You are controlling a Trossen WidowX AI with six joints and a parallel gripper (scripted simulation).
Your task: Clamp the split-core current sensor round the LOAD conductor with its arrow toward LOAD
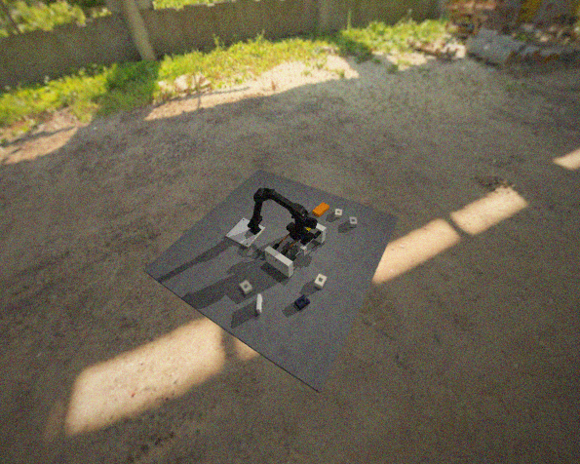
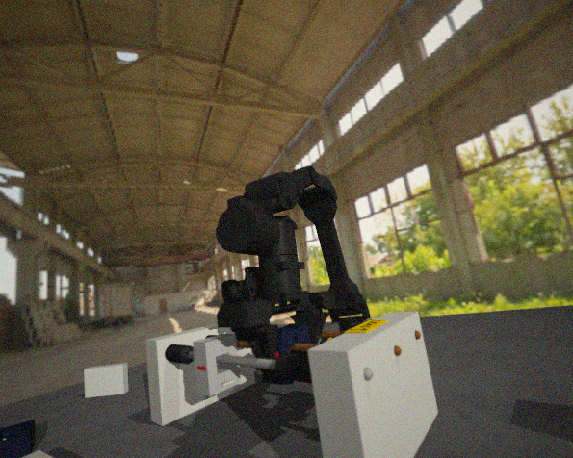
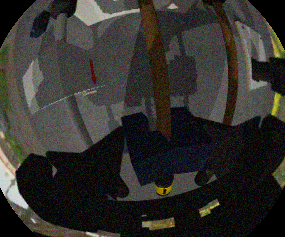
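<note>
The dark blue sensor [image 3: 159, 166] [image 2: 296, 335] is between the fingers of my gripper [image 3: 155, 123], at the middle copper-coloured conductor [image 3: 156, 74] [image 2: 304, 346]. That conductor runs into the sensor in the wrist view. My gripper is shut on the sensor, its fingers wide apart. The fingers cover much of the sensor, so I cannot tell whether its jaw is latched, and its arrow is not visible. A yellow label [image 2: 371, 325] lies on top of the near white end board; its text is unreadable. A small yellow marker [image 3: 163, 190] shows just below the sensor in the wrist view.
A second copper-coloured conductor [image 3: 231, 69] runs at the right. A grey conductor [image 2: 249, 362] carries a grey block with a red mark [image 2: 201, 368]. White boards [image 1: 279, 260] [image 2: 375, 389] bound the conductors. An orange block [image 1: 321, 209] and a dark blue block [image 1: 302, 299] stand farther off.
</note>
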